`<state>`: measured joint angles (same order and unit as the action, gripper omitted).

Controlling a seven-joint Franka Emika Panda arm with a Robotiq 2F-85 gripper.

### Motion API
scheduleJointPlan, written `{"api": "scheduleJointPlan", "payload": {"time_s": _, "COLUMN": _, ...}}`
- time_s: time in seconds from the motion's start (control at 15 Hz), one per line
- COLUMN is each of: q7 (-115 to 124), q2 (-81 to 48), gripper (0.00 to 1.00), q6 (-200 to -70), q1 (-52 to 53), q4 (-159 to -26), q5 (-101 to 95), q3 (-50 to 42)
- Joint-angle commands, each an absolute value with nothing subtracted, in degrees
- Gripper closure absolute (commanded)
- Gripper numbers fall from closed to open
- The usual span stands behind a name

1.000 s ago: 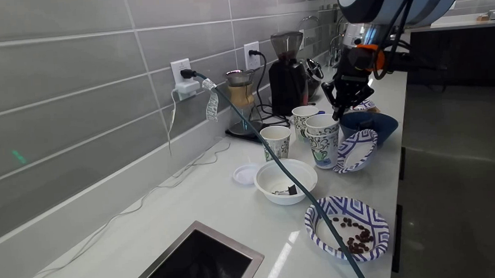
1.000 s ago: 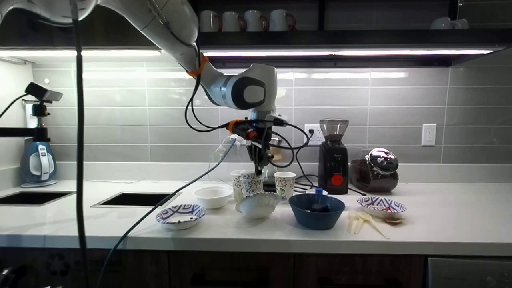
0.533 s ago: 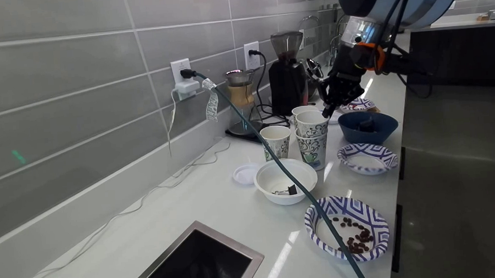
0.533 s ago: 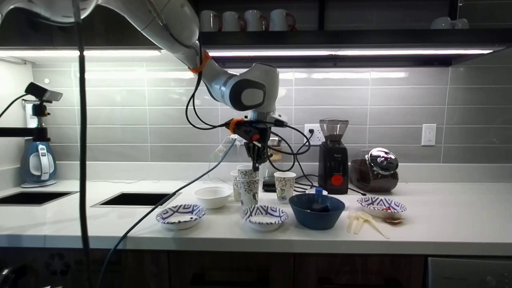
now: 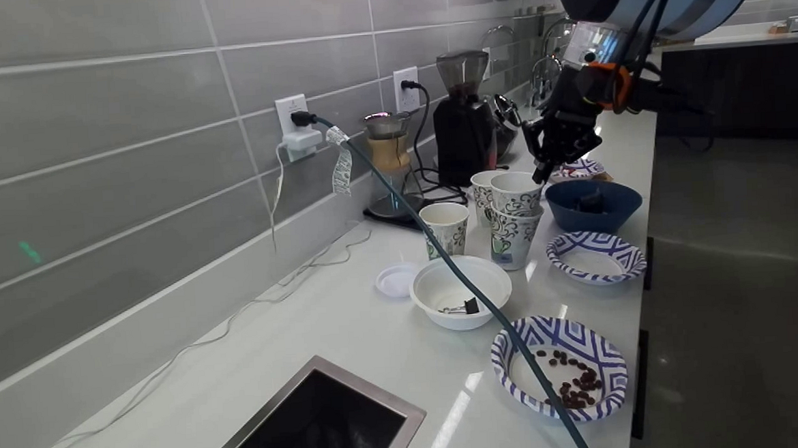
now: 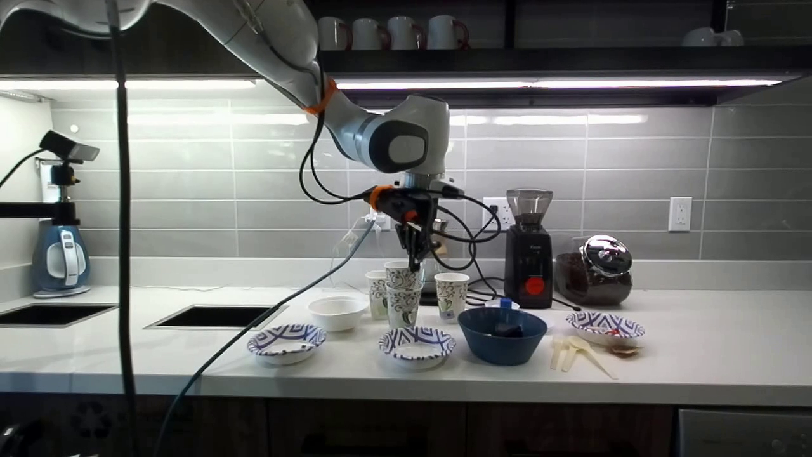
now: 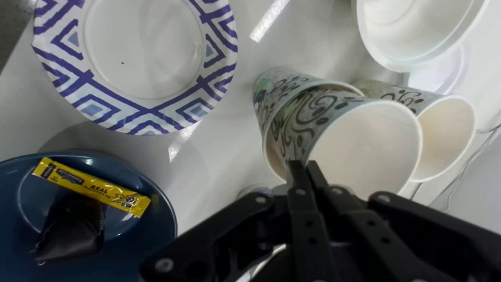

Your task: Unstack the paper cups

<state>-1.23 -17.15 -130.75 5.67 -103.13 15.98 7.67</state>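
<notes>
My gripper (image 7: 303,166) is shut on the rim of the upper paper cup (image 7: 305,121), one finger inside and one outside. In an exterior view the gripper (image 5: 540,175) is above and beside this cup (image 5: 517,194). The upper cup sits partly inside a lower paper cup (image 7: 274,92), its rim well above the lower rim. The lower cup (image 6: 403,310) leans a little; whether its base touches the counter I cannot tell. Two more paper cups stand apart, one near the white bowl (image 5: 448,229) and one nearer the grinder (image 6: 451,297).
A patterned bowl (image 5: 595,258) and a dark blue bowl (image 5: 593,207) stand close beside the stack. A white round bowl (image 5: 461,303) and a patterned bowl with beans (image 5: 560,369) are nearer the sink (image 5: 373,389). A black grinder (image 6: 530,266) stands at the back.
One second ago the patterned bowl was tipped up against the stack; now it lies flat. The gripper moved the stack away from the bowl, then partly back, with the lower cup now leaning.
</notes>
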Motion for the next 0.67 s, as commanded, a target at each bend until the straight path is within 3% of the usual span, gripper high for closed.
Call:
{"api": "scheduleJointPlan", "payload": {"time_s": 0.0, "q7": 6.3, "q2": -13.2, "gripper": 0.99, "q6": -129.1, "q1": 6.4, "q4": -102.5, "q5": 13.7, "q3": 6.6}}
{"api": "scheduleJointPlan", "payload": {"time_s": 0.6, "q7": 19.7, "q2": -10.6, "gripper": 0.99, "q6": -136.8, "q1": 6.1, "q4": -102.6, "q5": 12.5, "q3": 4.5}}
